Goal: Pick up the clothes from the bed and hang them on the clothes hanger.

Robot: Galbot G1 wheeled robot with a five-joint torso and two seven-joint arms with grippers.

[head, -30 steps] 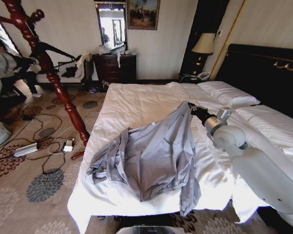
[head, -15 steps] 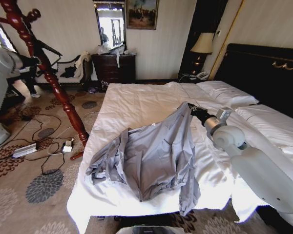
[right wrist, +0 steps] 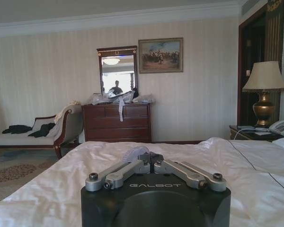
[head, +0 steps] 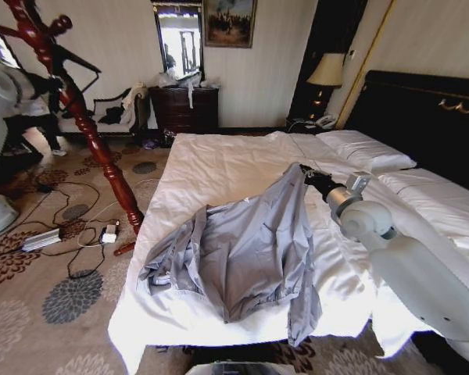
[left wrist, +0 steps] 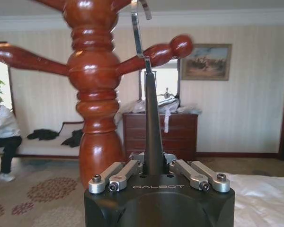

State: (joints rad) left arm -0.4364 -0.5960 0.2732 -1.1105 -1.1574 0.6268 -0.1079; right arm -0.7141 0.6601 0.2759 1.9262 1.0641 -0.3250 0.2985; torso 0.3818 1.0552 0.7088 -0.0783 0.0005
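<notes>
The clothes (head: 246, 250), a light blue-grey garment, lie spread over the white bed (head: 219, 164), with one sleeve hanging off the front edge. My right gripper (head: 306, 175) is at the garment's upper end, beside the pillows. In the right wrist view my right gripper (right wrist: 149, 158) is shut on a small fold of that fabric (right wrist: 136, 152). By the wooden coat stand (head: 86, 125), my left gripper (left wrist: 154, 166) is shut on the clothes hanger (left wrist: 152, 123). The hanger stands upright, its silver hook (left wrist: 138, 33) beside a peg (left wrist: 165, 49). The black clothes hanger (head: 84, 64) crosses the stand high at the left.
Cables and a power strip (head: 43, 238) lie on the carpet left of the bed. A dark dresser (head: 184, 109) and a couch (head: 102, 117) stand along the far wall. The black headboard (head: 422, 117) and pillows (head: 367, 152) are on the right.
My left arm has shifted a little beside the coat stand, its gripper rising slightly and closing on the hanger. The right gripper and the garment have stayed where they were.
</notes>
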